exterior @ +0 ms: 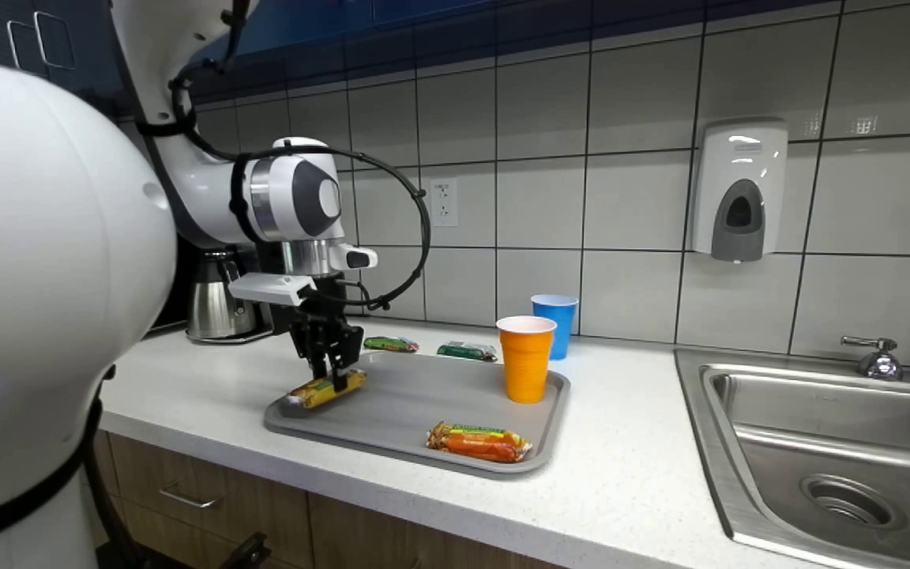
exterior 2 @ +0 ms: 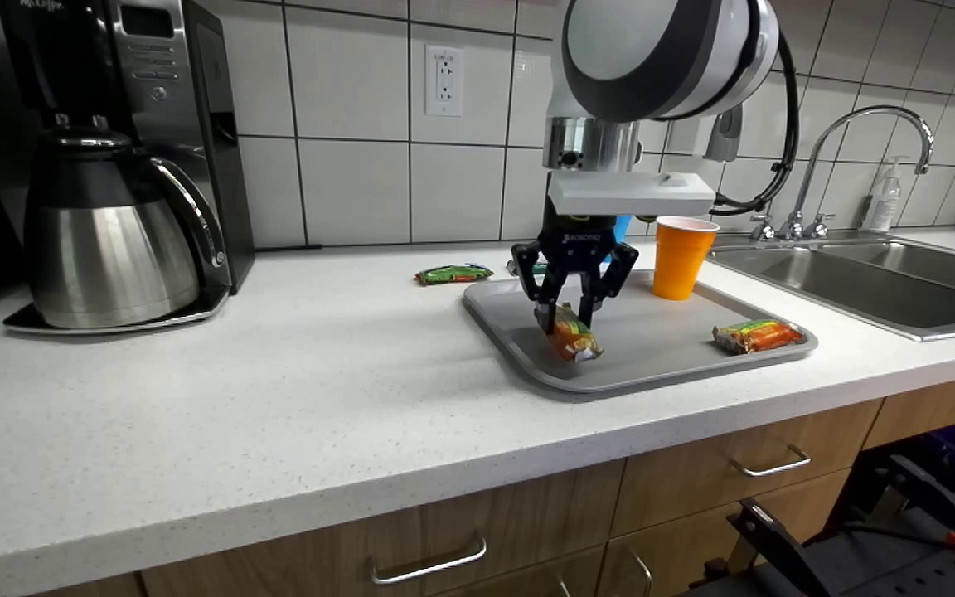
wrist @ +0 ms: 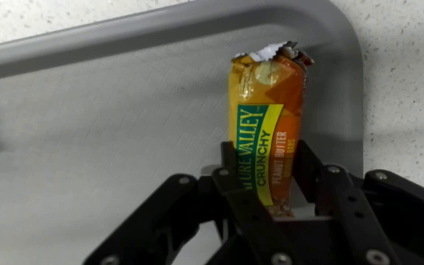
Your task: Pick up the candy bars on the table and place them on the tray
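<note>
- The yellow bar (wrist: 269, 121) sits between the fingers (wrist: 229, 156) of the gripper (exterior 2: 567, 320), one finger against each long side.
- The gripper is clamped on the yellow bar: in the wrist view its tips meet both edges, and one finger covers some of the lettering.
- The tips cross the bar away from its pale crimped end, which sticks out ahead of them, toward the front edge of the tray (exterior: 415, 395).
- Bar and fingertips are both inside the tray's rim, near a rounded corner; whether the bar's whole underside rests on the tray, I cannot tell.
- The green bar (exterior: 390, 344) lies on the table (exterior: 621, 450), behind the gripper and just beside the tray's back rim.
- The dark bar (exterior: 467, 351) lies on the table too, behind the tray, farther from the gripper than the green bar in an exterior view.
- The orange packet (exterior: 479, 444) lies on the tray at a front corner, well apart from the gripper.
- The orange cup (exterior: 525, 359) stands upright on the tray; the blue cup (exterior: 563, 328) is behind it, partly hidden.
- The sink (exterior: 722, 450) is set into the table beyond the tray.
- In an exterior view the coffee pot (exterior 2: 113, 257) stands well apart from the gripper.
</note>
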Tool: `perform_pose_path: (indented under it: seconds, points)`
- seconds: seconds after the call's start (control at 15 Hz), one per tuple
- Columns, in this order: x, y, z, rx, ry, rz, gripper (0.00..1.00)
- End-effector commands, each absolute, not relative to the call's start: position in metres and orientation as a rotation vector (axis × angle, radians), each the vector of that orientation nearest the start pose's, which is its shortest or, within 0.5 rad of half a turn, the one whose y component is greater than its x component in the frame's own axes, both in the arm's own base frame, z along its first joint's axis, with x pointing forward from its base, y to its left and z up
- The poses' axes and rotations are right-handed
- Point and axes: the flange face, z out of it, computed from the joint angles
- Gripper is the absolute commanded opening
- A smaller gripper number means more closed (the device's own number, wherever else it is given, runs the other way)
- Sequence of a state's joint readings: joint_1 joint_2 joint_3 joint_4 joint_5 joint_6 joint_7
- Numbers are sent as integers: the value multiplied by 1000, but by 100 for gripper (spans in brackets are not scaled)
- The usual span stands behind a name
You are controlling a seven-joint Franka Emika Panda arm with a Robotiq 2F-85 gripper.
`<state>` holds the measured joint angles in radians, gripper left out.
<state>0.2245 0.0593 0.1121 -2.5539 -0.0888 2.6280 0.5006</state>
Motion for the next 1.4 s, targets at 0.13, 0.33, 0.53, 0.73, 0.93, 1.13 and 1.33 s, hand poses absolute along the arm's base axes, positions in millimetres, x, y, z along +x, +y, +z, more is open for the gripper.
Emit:
perform_pose_path:
  seconds: [0.13, 0.33, 0.53, 0.73, 0.93, 1.13, 1.33]
  points:
    - [431, 147, 249, -3170, 173, -70, 73]
    - [430, 147, 251, -3172, 171, -65, 96]
    - [430, 148, 255, -3178, 173, -66, 100]
    - [433, 148, 261, -3167, 184, -78, 100]
    - [438, 148, 271, -3158, 202, -103, 100]
    - [448, 144, 280, -3154, 238, -131, 100]
    - [465, 130, 287, -3146, 292, -158, 100]
